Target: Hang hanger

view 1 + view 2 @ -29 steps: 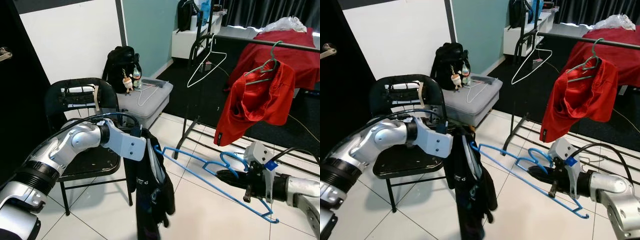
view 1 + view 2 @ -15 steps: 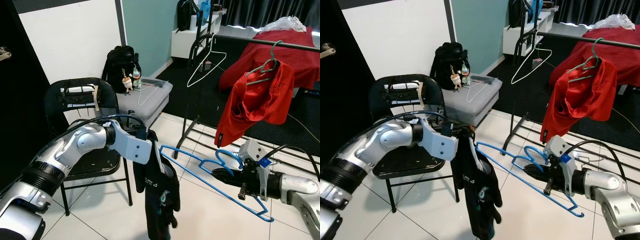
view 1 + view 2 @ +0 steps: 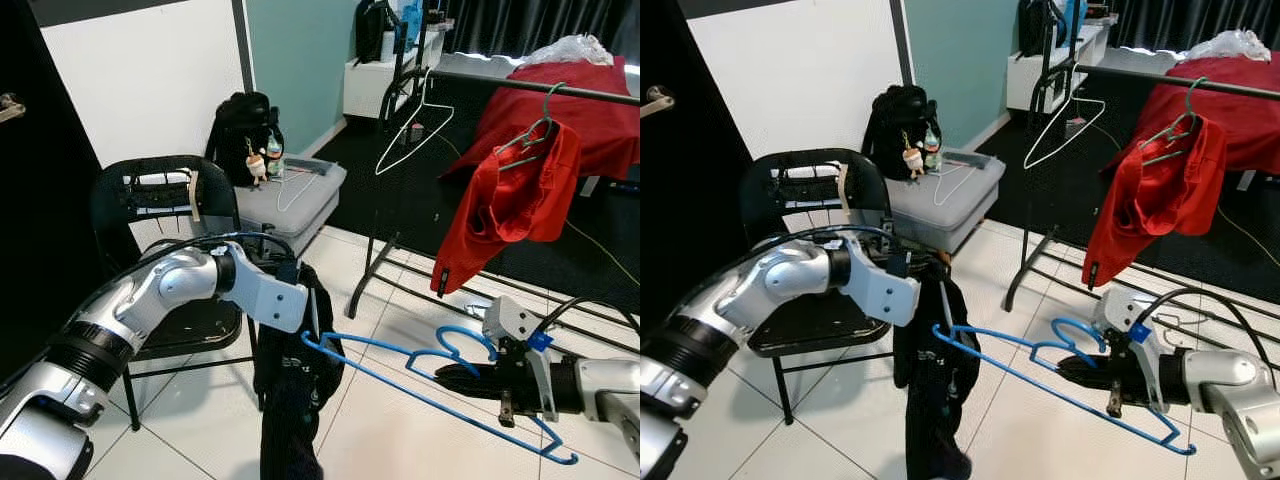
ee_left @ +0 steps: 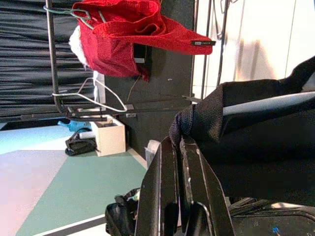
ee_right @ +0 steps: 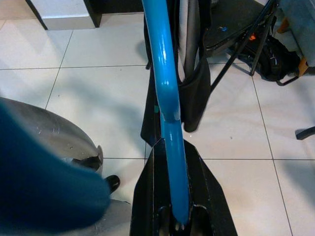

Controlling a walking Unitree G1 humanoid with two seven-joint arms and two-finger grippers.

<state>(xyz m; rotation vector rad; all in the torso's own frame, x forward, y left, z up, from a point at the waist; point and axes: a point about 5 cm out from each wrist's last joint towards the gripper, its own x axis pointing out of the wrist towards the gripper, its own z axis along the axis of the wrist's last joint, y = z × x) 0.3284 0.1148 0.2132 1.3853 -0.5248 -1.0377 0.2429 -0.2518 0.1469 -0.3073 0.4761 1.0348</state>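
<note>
My right gripper (image 3: 448,377) is shut on a blue plastic hanger (image 3: 380,346), clamping it below the hook (image 5: 165,73). The hanger lies nearly flat above the tiled floor. Its far tip touches a black garment (image 3: 295,390) that hangs down from my left gripper (image 3: 300,275). That gripper is shut on the garment's top edge (image 4: 256,128), beside the chair. Behind stands a black clothes rack (image 3: 520,85). It carries a red garment (image 3: 510,200) on a green hanger and an empty white wire hanger (image 3: 415,125).
A black folding chair (image 3: 150,200) stands at the left, against the wall. Behind it sit a grey padded box (image 3: 295,200) and a black backpack (image 3: 240,125). The rack's foot bars (image 3: 400,270) cross the floor. White tiles lie open between the arms.
The right gripper has dropped lower and the hanger has flattened out. Its far tip now sits lower against the black garment, which has swung slightly left.
</note>
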